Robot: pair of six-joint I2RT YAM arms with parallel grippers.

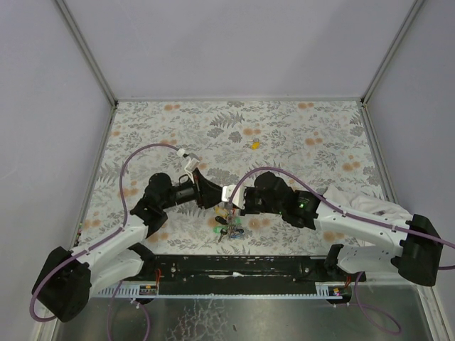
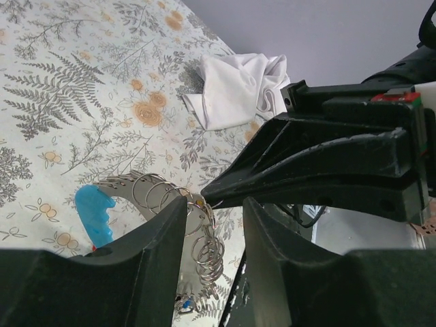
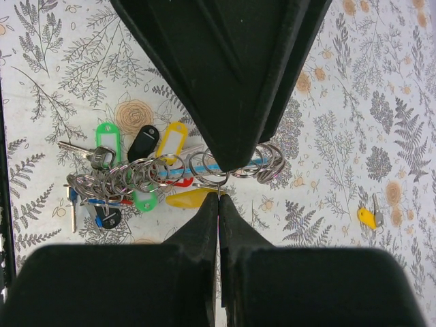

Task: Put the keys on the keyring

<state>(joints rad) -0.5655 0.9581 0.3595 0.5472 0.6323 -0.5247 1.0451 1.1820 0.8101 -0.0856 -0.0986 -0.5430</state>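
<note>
A silvery keyring [image 3: 219, 185] is pinched between the tips of my shut right gripper [image 3: 218, 199], well above the table. A yellow key [image 3: 191, 199] lies beside those tips. To the left is a cluster of keys [image 3: 116, 184] with green, black, yellow, blue and red caps, linked by rings along a light-blue strip [image 3: 178, 172]. My left gripper [image 2: 216, 204] meets the right gripper [image 1: 238, 197] tip to tip. Its jaws stand part-way apart, with a row of rings [image 2: 208, 259] hanging in the gap. Whether they clamp anything is hidden. Another yellow key [image 1: 254, 144] lies alone farther back.
A crumpled white cloth [image 1: 362, 202] lies at the right by the right arm. The black rail [image 1: 234, 266] runs along the near table edge, nearer than the key cluster [image 1: 229, 227]. Grey walls enclose the fern-patterned table.
</note>
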